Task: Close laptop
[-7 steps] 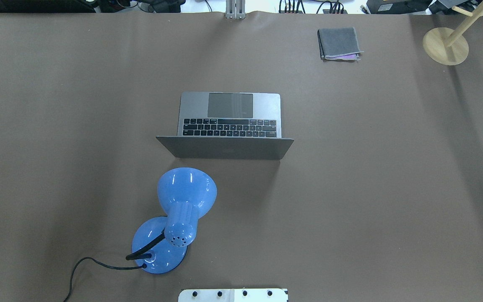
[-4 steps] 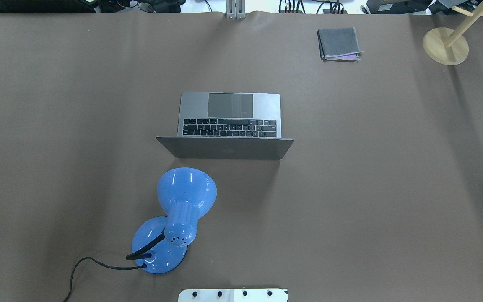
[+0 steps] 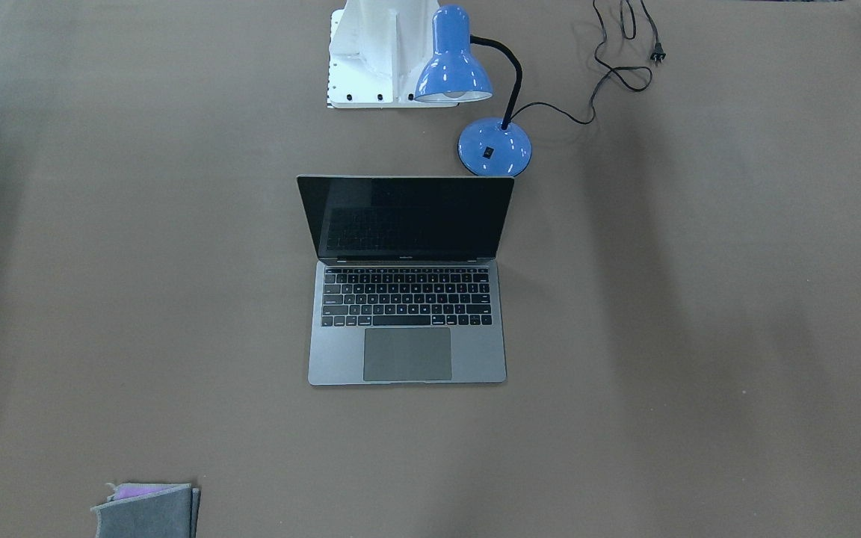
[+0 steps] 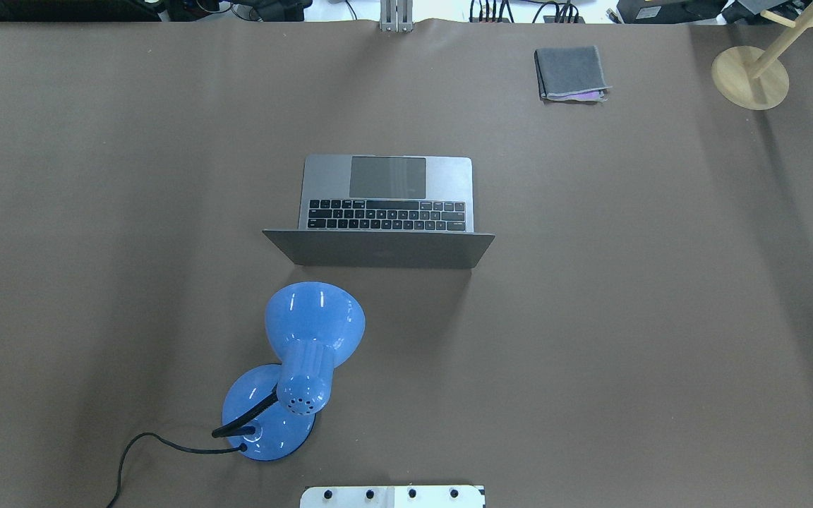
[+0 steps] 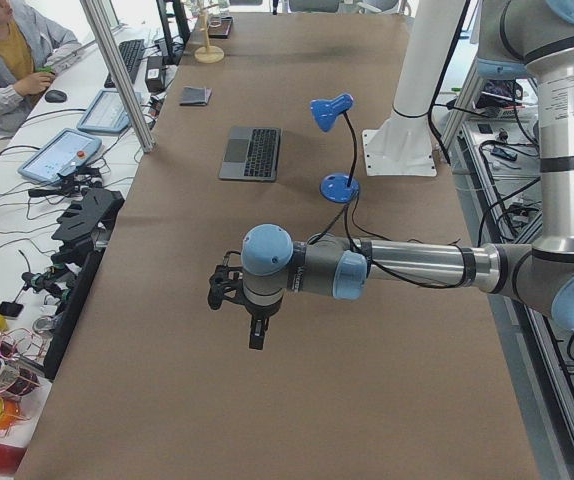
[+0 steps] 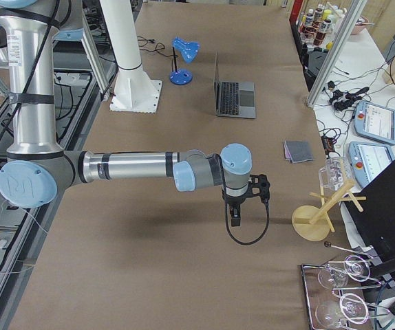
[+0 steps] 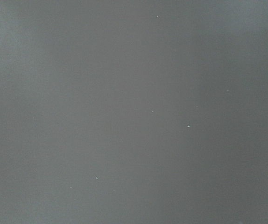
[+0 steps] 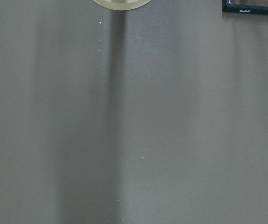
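**Task item.** The slim grey metal laptop with black keys [image 4: 387, 204] sits near the centre of the brown-covered worktop [image 4: 625, 296]. Its lid is raised and stands close to upright. The dark glossy screen [image 3: 408, 217] faces away from the robot base, and nothing touches the lid.

**Left arm.** The left pincer [image 5: 256, 342] points down over bare worktop towards the robot's left end, well apart from the laptop. It shows only in the side view, so I cannot tell whether its fingers are apart or together. Its wrist camera shows plain covering only.

**Right arm.** The right pincer [image 6: 234, 222] points down over bare worktop near the round-based pale wooden stand [image 6: 311, 221], also well apart from the laptop. I cannot tell its finger state either. Its wrist camera shows the stand's disc at the top edge.

**Other items.**
- A blue gooseneck desk lamp [image 4: 311, 331] stands between the robot base and the lid, on the robot's left.
- A small folded grey cloth [image 4: 570, 73] lies at the far right.
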